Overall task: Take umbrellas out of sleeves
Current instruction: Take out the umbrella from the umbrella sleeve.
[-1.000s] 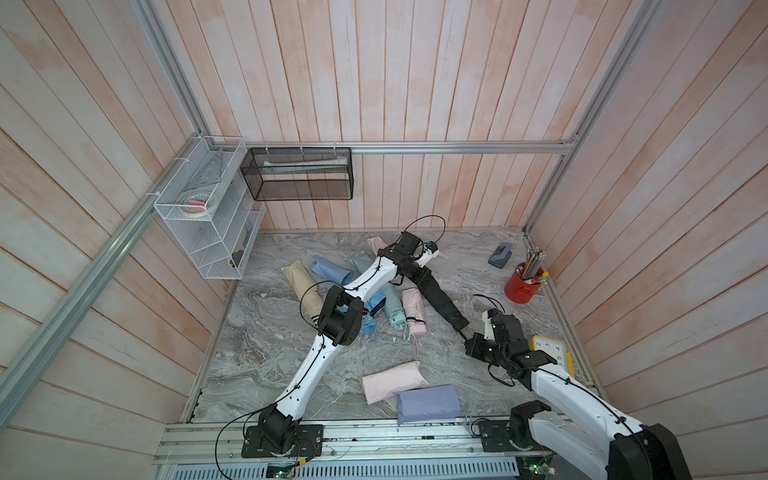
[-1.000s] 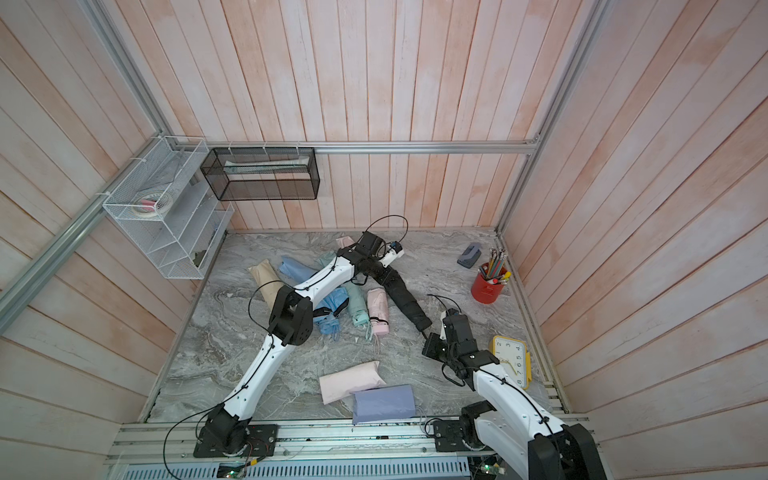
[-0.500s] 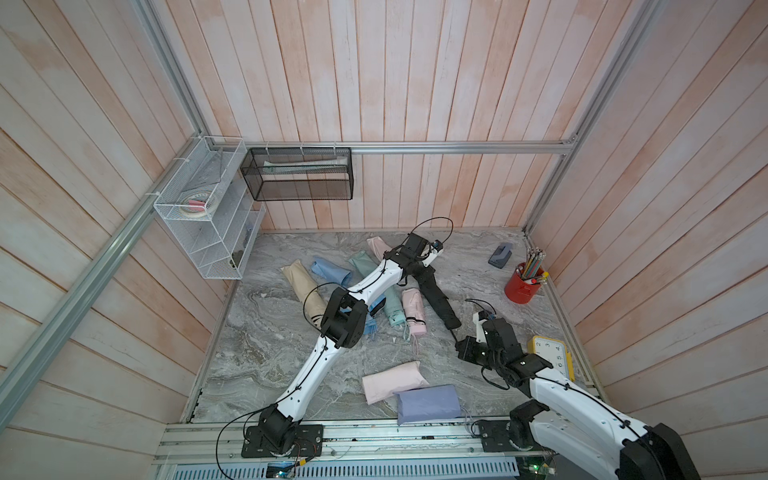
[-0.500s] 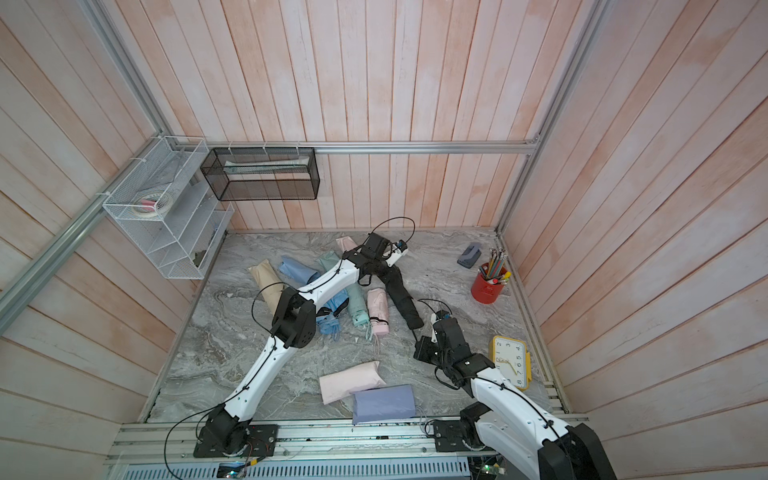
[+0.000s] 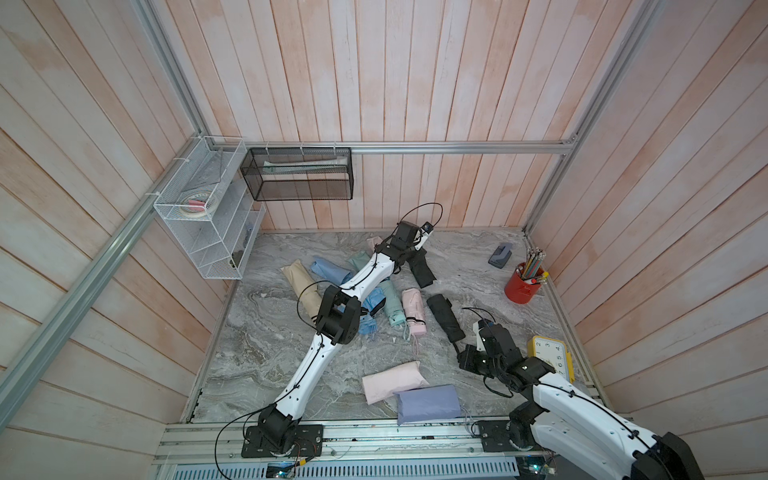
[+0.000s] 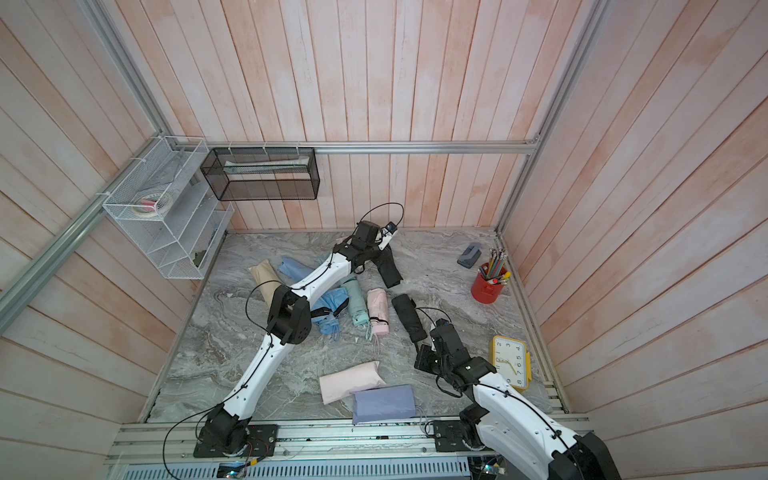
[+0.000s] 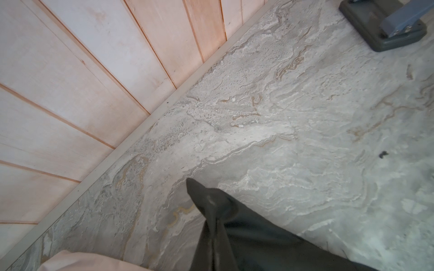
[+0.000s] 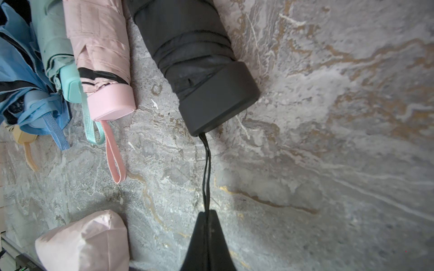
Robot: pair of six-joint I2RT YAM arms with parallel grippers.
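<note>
Two grips hold: our left fingers clamp the black sleeve by the far wall, our right fingers pinch the wrist cord of the black umbrella, lying free on the desk, so we judge a low, gentle release best.

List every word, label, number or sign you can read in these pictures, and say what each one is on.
"2 3 4 5 6 7 8": hour numerals on the white dial of the yellow clock; its other numerals are too small to be sure of.
Umbrellas, sleeves, red pencil cup: no readable print shows.
Tape roll in the white wire basket: too small to read.
</note>
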